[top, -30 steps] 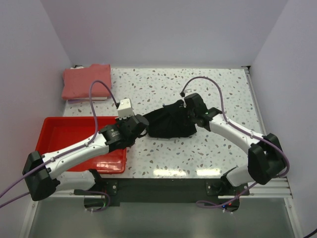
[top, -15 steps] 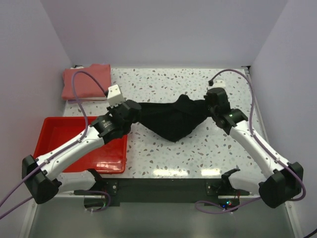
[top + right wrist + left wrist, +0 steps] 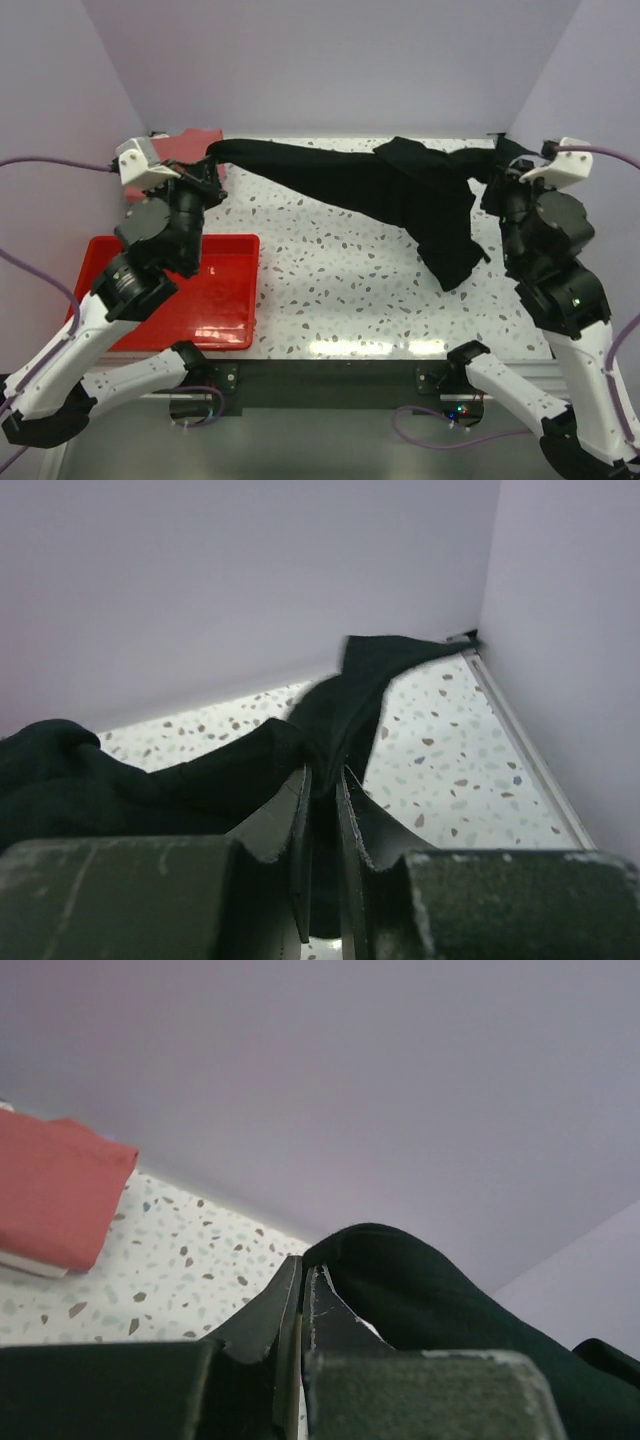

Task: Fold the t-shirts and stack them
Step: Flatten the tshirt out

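1. Top external: the black t-shirt [image 3: 400, 190] hangs in the air across the far half of the table [image 3: 330, 300].
   - The left gripper [image 3: 212, 165] pinches one end near the far-left corner, and the right gripper [image 3: 495, 172] pinches the other near the far-right corner. Both are clamped on the cloth.
   - Between them the shirt forms a slack, matte band, with a bunched lobe drooping right of centre.
   - The pink t-shirt [image 3: 195, 138] lies folded in the far-left corner, just beside the left gripper and mostly hidden behind that wrist.
   - The red tray [image 3: 225, 295], of glossy plastic, sits at the near left under the left arm.
   - Open speckled surface shows between the tray and the right arm. Walls close in on the left, far and right sides.

2. Left wrist: the left gripper [image 3: 303, 1275] has its fingers drawn together to a thin seam.
   - It grips a fold of the black t-shirt [image 3: 420, 1300], which swells up right at the tips and runs off to the right.
   - The pink t-shirt [image 3: 50, 1200] rests on the table [image 3: 180, 1260] to the left, apart from the fingertips. Its folded edge is square, and a pale layer shows beneath it.
   - The wall rises directly behind.

3. Right wrist: the right gripper [image 3: 322, 790] holds a strip of the black t-shirt [image 3: 200, 780] between its nearly touching fingers.
   - The soft cloth spreads in rumpled folds to the left, and a loose flap lifts beyond the tips toward the far corner.
   - The speckled table [image 3: 450, 760] shows to the right, bounded by a pale rail along the side wall.
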Controlling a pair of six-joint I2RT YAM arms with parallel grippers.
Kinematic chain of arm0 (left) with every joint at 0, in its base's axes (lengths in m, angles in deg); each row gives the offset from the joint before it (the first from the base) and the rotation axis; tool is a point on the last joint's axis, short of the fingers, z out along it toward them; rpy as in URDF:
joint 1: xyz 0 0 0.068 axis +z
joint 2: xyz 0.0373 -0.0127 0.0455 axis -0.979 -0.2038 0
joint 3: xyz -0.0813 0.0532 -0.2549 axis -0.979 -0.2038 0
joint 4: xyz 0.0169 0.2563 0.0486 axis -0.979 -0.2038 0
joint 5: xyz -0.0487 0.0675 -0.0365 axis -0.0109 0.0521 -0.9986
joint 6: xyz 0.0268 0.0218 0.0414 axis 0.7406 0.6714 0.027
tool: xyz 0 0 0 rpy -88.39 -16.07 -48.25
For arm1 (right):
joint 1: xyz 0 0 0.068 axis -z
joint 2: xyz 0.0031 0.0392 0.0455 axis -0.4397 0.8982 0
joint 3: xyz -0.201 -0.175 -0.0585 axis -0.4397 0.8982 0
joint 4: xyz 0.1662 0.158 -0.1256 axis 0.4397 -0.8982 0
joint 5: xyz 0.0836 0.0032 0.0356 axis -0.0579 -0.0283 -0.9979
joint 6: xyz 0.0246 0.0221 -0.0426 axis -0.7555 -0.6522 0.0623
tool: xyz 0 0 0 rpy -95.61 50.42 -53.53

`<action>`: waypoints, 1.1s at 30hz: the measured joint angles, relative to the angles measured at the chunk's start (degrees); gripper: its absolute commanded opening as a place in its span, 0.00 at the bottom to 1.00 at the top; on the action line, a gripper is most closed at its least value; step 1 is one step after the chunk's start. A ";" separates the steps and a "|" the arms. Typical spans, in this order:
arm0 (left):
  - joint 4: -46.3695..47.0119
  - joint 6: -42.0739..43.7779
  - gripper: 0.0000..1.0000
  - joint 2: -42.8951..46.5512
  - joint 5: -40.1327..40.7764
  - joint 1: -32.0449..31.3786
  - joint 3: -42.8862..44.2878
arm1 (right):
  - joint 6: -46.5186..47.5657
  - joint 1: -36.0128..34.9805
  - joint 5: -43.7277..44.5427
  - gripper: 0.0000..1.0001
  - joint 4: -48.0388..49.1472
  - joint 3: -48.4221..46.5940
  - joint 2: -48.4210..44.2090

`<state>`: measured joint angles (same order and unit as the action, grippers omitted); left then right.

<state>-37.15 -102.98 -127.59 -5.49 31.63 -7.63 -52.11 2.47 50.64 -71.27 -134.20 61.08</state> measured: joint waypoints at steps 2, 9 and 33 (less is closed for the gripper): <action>1.75 1.73 0.00 3.19 -2.29 -0.20 -0.02 | 0.22 -0.22 -1.40 0.00 -0.35 -1.95 -2.05; 4.52 4.37 0.00 9.86 -11.87 -0.42 1.16 | 0.96 -0.46 -8.24 0.00 -3.41 -12.41 -5.66; 4.85 4.90 0.00 -2.45 -7.48 0.79 7.89 | 7.63 0.74 -10.69 0.00 -3.54 -21.22 0.87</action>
<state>-32.29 -98.08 -130.04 -12.96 32.42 0.26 -44.48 3.21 39.95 -74.82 -155.43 61.95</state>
